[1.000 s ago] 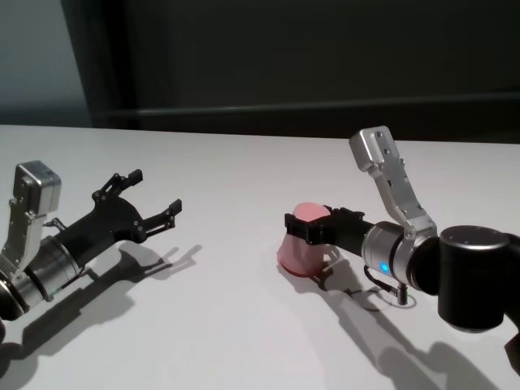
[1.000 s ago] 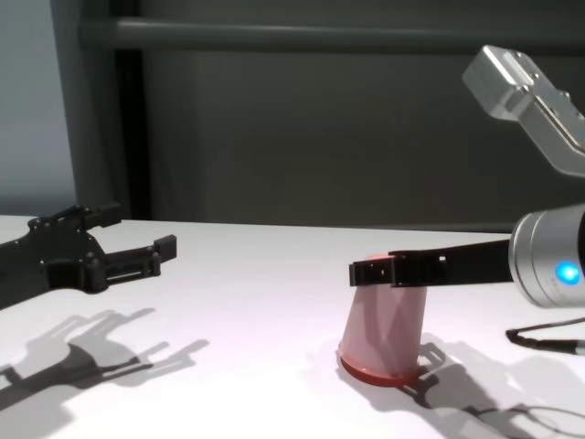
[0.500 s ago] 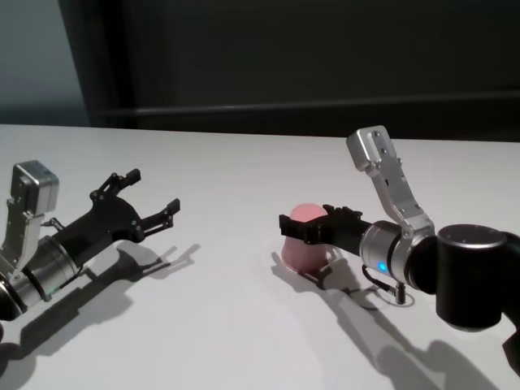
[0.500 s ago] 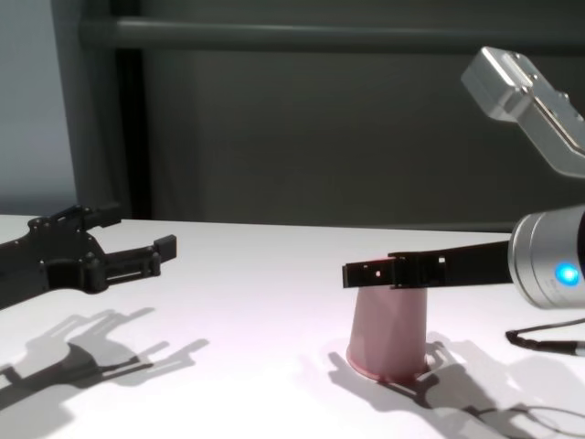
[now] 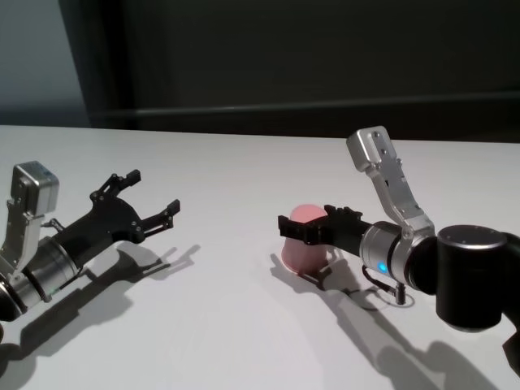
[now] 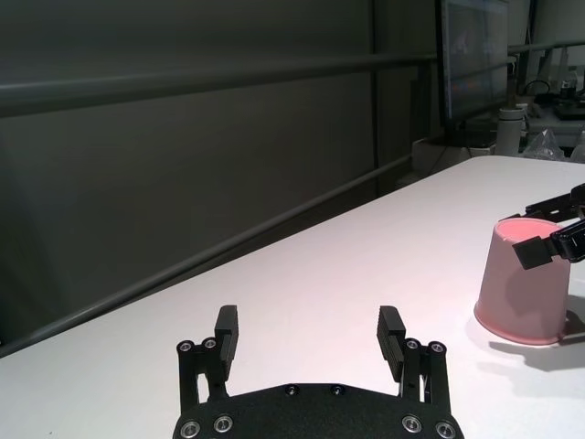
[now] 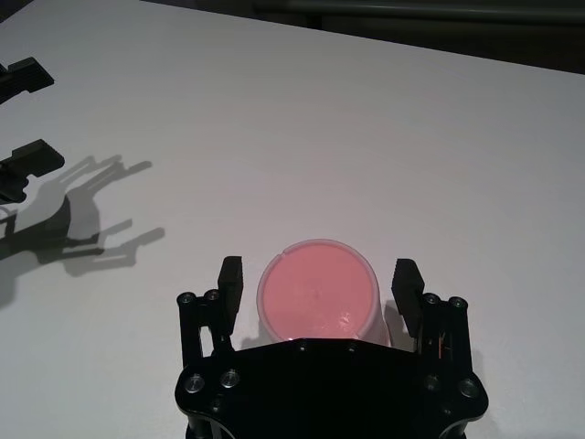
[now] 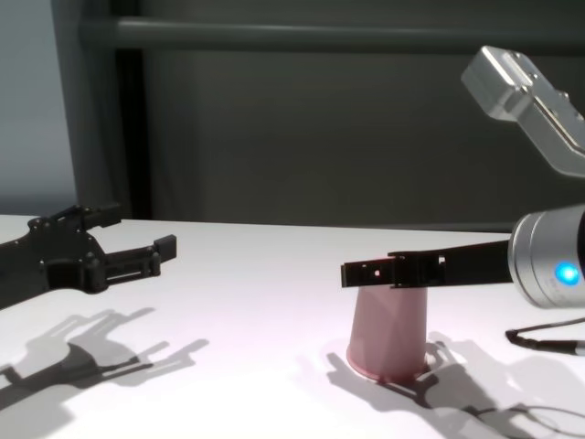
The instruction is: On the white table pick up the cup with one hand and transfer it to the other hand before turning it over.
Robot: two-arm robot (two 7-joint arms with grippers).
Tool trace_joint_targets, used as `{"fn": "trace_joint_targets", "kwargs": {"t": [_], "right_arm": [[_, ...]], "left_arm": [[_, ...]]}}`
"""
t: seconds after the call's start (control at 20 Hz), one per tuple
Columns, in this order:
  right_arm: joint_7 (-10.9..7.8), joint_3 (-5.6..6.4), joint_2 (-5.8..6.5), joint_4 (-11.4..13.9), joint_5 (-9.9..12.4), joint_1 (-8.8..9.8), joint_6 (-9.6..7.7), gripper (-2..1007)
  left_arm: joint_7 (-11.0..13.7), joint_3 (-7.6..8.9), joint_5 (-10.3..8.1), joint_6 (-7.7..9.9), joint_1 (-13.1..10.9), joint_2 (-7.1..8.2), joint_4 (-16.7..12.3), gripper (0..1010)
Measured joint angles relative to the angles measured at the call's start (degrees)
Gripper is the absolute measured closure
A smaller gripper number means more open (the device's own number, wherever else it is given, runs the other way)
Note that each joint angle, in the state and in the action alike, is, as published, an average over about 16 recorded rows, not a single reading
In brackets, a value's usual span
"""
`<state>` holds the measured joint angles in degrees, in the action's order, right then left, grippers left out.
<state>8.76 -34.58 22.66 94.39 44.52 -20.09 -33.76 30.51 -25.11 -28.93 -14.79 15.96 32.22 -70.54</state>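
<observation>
The pink cup (image 5: 299, 253) stands upside down on the white table (image 5: 244, 162), rim on the surface and base up. My right gripper (image 5: 307, 218) is open around its upper part. In the right wrist view a finger (image 7: 230, 274) sits on each side of the cup (image 7: 317, 291), each with a small gap to the wall. The chest view shows that gripper (image 8: 366, 272) level with the cup's base (image 8: 388, 334). My left gripper (image 5: 154, 189) hovers open and empty over the table's left side, pointing toward the cup (image 6: 526, 293).
A thin black cable (image 5: 390, 292) loops onto the table under my right wrist. A dark wall with a horizontal rail (image 8: 302, 37) runs behind the table's far edge. Bare table lies between the two grippers.
A second ago my right gripper was shut on the tilted cup. The cup has settled flat on its rim and the right fingers have opened off it. The left arm has not moved.
</observation>
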Motion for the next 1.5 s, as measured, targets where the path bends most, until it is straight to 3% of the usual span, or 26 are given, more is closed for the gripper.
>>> {"fn": "trace_joint_targets", "kwargs": {"t": [0.45,0.7,1.1,1.5], "right_arm": [[0.76,1.59,-0.48,2.07,-1.24,-0.12,0.86,5],[0.46,3.1,-0.83,3.69,-2.29,-0.18,2.36,5],[-1.14,6.14,-0.36,4.8,-3.67,1.12,6.7,5],[-2.39,10.55,1.3,4.08,-4.44,5.26,12.0,5]], "left_arm": [[0.0,0.0,0.0,0.0,0.0,0.0,0.0,7],[0.0,0.0,0.0,0.0,0.0,0.0,0.0,7],[0.0,0.0,0.0,0.0,0.0,0.0,0.0,7],[0.0,0.0,0.0,0.0,0.0,0.0,0.0,7]]}}
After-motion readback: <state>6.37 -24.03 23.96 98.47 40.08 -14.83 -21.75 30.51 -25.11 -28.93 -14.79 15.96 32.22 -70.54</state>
